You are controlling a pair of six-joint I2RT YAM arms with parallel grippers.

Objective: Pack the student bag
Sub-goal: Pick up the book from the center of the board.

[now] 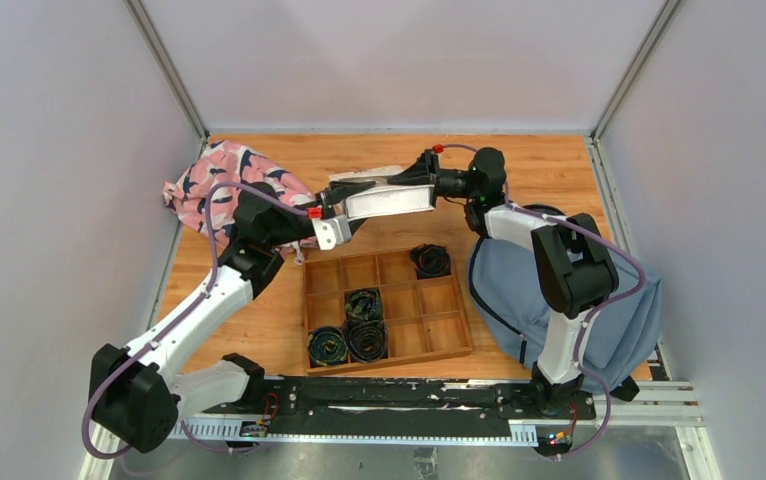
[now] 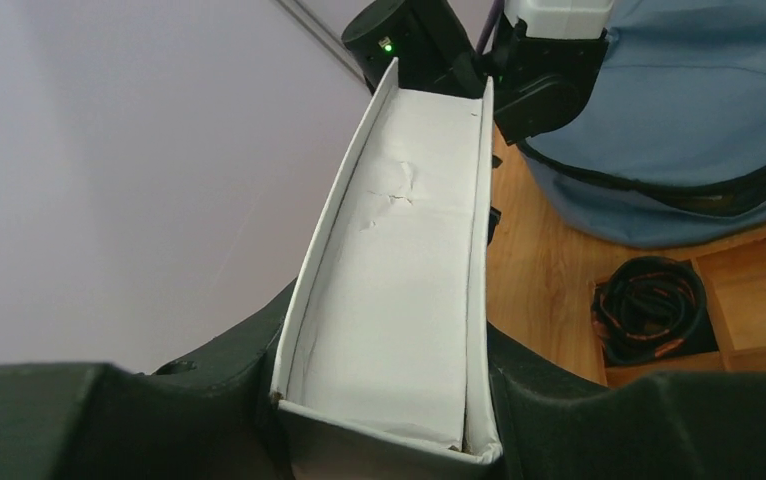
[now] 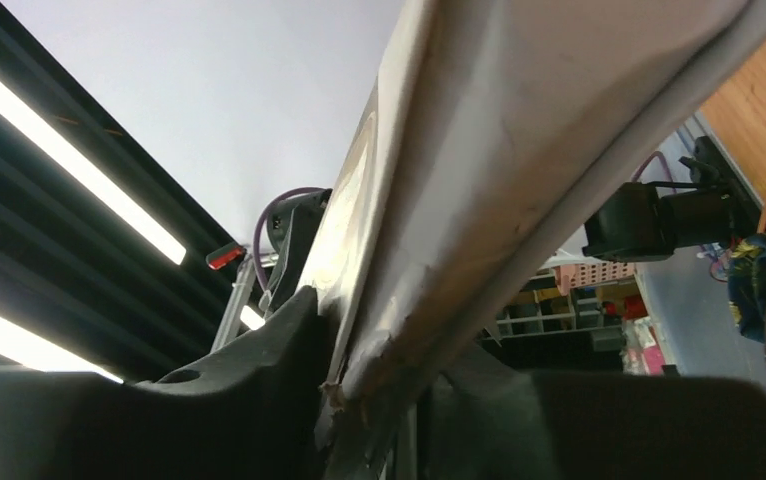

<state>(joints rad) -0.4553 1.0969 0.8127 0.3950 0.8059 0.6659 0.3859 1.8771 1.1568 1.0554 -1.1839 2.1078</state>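
In the upper middle of the top view, the left claw (image 1: 347,208) and the right claw (image 1: 421,183) each clamp one end of a white box (image 1: 391,200). The student bag (image 1: 507,295) lies at the right on the counter (image 1: 269,330).

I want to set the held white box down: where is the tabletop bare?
Bare wooden tabletop lies back right, between the wall and the slate-blue fabric backpack, and front left, between the left arm and the wooden compartment tray. The pink patterned cloth crowds the back left; the white cardboard box hangs over the back middle.
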